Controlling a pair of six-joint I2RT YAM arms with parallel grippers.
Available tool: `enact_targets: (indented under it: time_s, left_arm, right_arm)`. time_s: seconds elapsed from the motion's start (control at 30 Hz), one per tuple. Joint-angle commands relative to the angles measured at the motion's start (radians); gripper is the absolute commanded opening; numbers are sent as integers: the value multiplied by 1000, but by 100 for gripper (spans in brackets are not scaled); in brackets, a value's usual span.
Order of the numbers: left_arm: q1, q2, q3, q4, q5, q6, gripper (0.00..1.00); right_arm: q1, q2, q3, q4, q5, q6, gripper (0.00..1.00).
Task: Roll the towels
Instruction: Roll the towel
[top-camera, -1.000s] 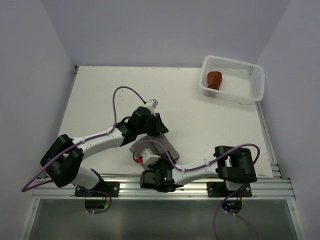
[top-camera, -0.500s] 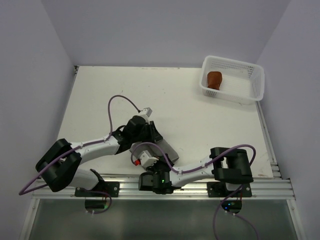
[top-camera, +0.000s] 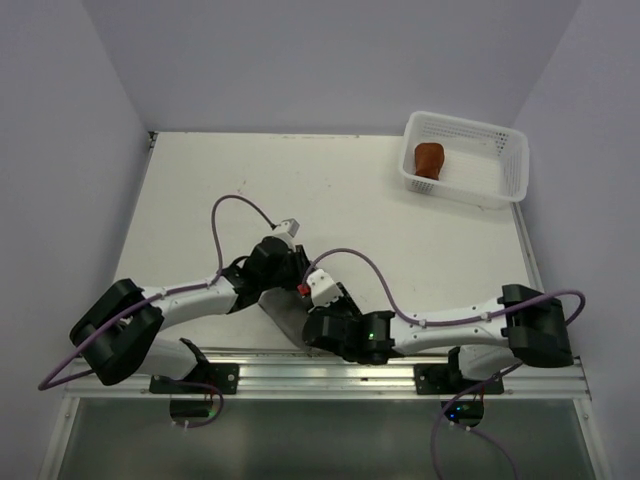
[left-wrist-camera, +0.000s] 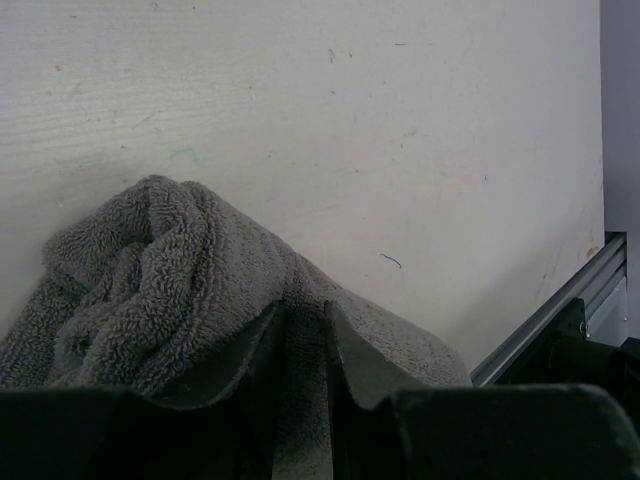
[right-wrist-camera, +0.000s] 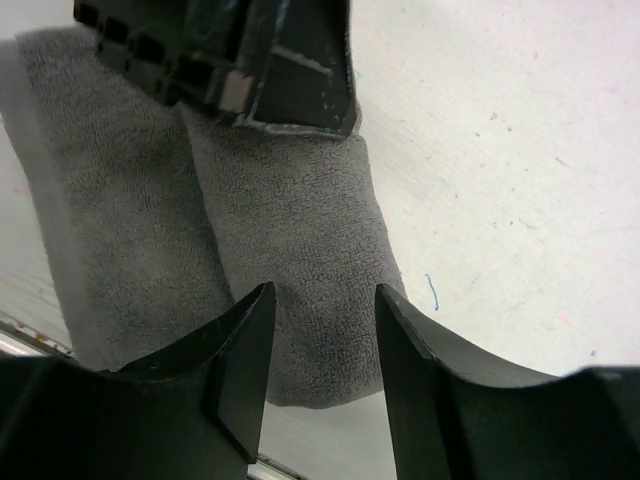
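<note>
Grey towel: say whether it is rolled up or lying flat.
Loosely rolled, not flat: the grey towel is bunched into a thick lump with curled folds at one end. Whether the roll is finished, cannot tell.

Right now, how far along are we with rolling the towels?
Done: the rust-brown towel sits rolled in the basket. In hand: the grey towel is loosely bunched, with the left gripper pinching a fold and the right gripper open over it. Left: finish rolling the grey one.
</note>
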Motion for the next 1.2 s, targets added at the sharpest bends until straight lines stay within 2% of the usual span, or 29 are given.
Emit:
enact_targets:
  time_s: [0.0, 0.07, 0.23, 0.27, 0.3, 0.43, 0.57, 0.8, 0.93, 1.07, 1.17]
  left_arm:
    - [-6, -6, -40, -52, -31, 5, 26]
    - [-6, -8, -43, -54, -32, 3, 26]
    - [-6, -17, -52, -52, -34, 1, 26]
    - [-6, -18, -60, -51, -34, 0, 26]
    - [-6, -18, -61, -51, -35, -2, 26]
    - [-6, -23, -75, -42, -31, -8, 26]
    - [-6, -24, -84, -37, -31, -9, 26]
    - [-6, -24, -92, -32, -35, -12, 26]
    - [-7, -23, -97, -29, -37, -15, 26]
    - [-6, -26, -86, -39, -40, -11, 26]
    - [-3, -26, -54, -61, -45, 1, 27]
  right_arm:
    - [-61, -105, -58, 107, -164, 62, 49]
    - [-119, -158, -96, 139, -281, 73, 59]
    - [-235, -233, -150, 201, -460, 105, 70]
    - [-282, -238, -167, 210, -529, 113, 81]
    - [-308, -241, -176, 227, -561, 114, 84]
    - [-426, -235, -224, 282, -716, 114, 89]
    - [-469, -203, -250, 313, -789, 122, 90]
    - [-480, -110, -276, 432, -928, 125, 87]
    - [-479, -97, -296, 463, -958, 131, 81]
    - [-479, -94, -311, 474, -961, 110, 63]
    - [-477, -88, -321, 479, -953, 88, 54]
